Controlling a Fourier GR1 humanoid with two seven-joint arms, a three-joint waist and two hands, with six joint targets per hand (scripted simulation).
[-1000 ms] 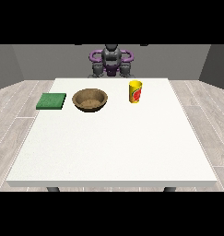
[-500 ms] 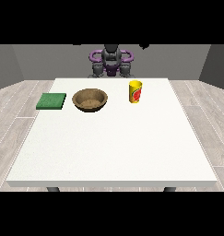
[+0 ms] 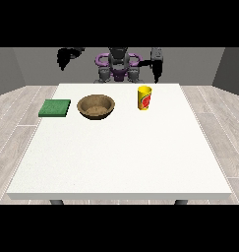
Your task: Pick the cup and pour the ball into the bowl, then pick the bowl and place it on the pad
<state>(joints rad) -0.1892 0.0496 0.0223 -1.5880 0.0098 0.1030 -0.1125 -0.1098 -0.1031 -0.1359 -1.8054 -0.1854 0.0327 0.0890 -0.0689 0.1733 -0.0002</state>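
So: pick-the-cup step, not yet begun, by my read; one yellow cup (image 3: 144, 98) stands upright on the white table (image 3: 121, 162), far side, just right of the one brown bowl (image 3: 96, 106); one green pad (image 3: 55, 108) lies left of the bowl, apart from it; ball not visible from this angle, presumably inside the cup, can't confirm.

Both hands are raised above the far edge, touching nothing; hand at the view's right (image 3: 157, 65) hangs up behind the cup, fingers pointing down and looking straight, so released; hand at the view's left (image 3: 67, 55) sits high and wide of the pad; whether it's clenched or released I can't tell.

Next move, as I judge it: right-of-view hand comes down and forward to the cup's side, wraps it, keeps it upright until over the bowl; risk is nudging the cup over on approach.

Count: cup 1, bowl 1, pad 1, hands 2.
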